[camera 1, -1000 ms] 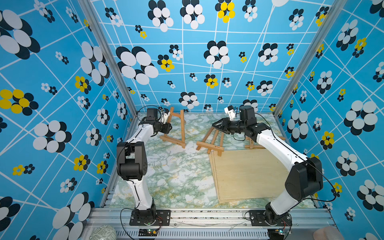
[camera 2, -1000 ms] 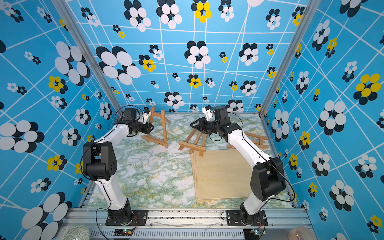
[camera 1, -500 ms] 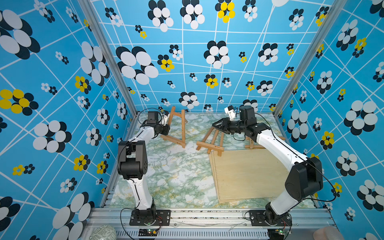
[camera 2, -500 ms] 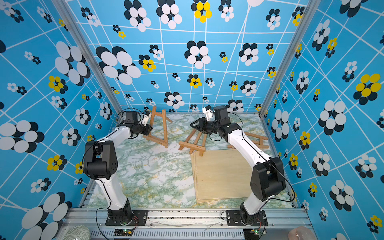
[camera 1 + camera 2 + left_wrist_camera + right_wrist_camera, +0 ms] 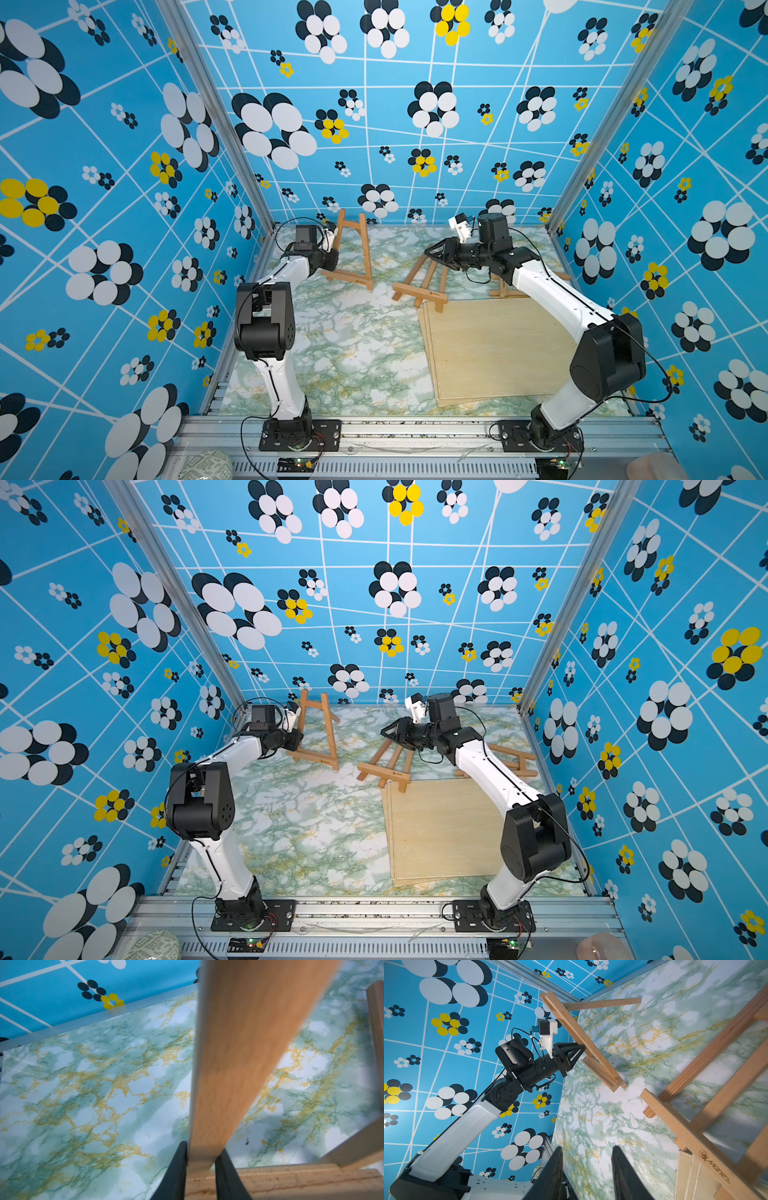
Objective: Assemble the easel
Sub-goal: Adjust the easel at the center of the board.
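The left pincer (image 5: 202, 1148) is closed on one leg of the upright easel (image 5: 365, 253). Its black fingers (image 5: 176, 1167) press against both sides of the slat just above the bottom ledge. The right pincer (image 5: 586, 1150) is open with nothing between its jaws, hovering over the counter (image 5: 332, 353). A second easel (image 5: 419, 291) lies flat just beside and below it.

One wooden easel (image 5: 349, 279) stood upright, far left. Second easel (image 5: 419, 292) lay flat, foot touching boards (image 5: 498, 349).
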You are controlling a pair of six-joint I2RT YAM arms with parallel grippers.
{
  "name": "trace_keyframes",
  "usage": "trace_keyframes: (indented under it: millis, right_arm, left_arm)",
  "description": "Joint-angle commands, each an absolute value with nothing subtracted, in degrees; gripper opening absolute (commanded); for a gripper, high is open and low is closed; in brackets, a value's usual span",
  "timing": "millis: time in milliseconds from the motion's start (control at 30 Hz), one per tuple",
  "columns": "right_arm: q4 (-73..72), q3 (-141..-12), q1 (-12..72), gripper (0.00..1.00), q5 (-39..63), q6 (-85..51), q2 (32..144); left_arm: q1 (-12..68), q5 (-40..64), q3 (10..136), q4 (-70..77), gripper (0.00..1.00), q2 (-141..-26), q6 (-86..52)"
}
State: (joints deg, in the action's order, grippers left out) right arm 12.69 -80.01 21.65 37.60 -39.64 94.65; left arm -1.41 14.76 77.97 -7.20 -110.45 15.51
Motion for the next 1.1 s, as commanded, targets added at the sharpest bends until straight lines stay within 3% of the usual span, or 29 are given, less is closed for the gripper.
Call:
trace_keyframes:
  millis: [0,433,1067]
  right_arm:
    - [11.5,-79.4,21.6,0.41,37.3,-40.3,94.9]
    - [9.5,-79.8,21.5,0.41,38.9,-41.0,96.8]
    - [9.6,-79.3,21.5,0.42,39.1,-40.2,97.1]
  left_arm:
    - [-0.7,10.9,76.0,-5.6,0.22,-109.2,14.7]
    - [0.0,-5.5,69.8,-4.5,0.20,-106.3,10.3]
    - [-1.7,-7.3,73.5,-6.1,0.22,-108.5,10.7]
